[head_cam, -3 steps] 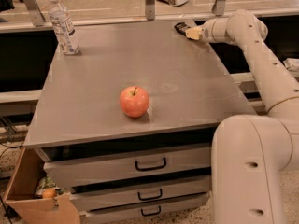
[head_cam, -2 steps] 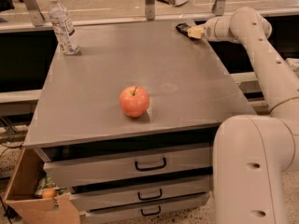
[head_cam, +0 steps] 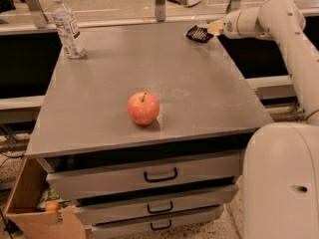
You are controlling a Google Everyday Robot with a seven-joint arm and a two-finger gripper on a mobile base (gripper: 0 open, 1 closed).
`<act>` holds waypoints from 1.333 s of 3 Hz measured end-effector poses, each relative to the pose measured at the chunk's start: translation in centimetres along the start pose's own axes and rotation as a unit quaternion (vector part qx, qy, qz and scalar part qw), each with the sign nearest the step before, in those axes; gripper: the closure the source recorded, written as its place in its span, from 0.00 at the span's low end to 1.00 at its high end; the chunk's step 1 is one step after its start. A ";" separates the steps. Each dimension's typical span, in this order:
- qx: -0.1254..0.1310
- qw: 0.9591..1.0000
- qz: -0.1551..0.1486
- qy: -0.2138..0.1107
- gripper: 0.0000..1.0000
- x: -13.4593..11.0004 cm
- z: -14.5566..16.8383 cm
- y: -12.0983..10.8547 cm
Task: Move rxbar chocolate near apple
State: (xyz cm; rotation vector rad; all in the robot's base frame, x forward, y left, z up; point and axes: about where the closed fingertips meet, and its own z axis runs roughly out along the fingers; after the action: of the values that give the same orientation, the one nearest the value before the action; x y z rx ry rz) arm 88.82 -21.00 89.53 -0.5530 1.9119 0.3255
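A bottle [head_cam: 66,26] stands at the upper left, the red-pink apple [head_cam: 143,108] is seen left of centre on the table [head_cam: 99,113], and the bar [head_cam: 199,34], a flat black wrapper with pale print, is held at the upper right, well apart from the apple. Its right end appears clamped between the pale fingers [head_cam: 216,27] of the gripper [head_cam: 211,30]. Held by so little, the bar could be twisted loose over the long carry, or the apple could be knocked rolling if approached too low.
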 end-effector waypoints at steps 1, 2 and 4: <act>-0.037 0.999 -0.008 0.002 1.00 -1.1 -3.2 2.7; -0.071 0.997 -0.012 0.016 1.00 -1.2 -6.4 5.1; -0.175 0.982 0.012 0.070 1.00 3.3 -12.9 11.1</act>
State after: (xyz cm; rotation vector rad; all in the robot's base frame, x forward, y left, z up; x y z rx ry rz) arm 71.76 -18.32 91.24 -0.8024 2.0109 0.6605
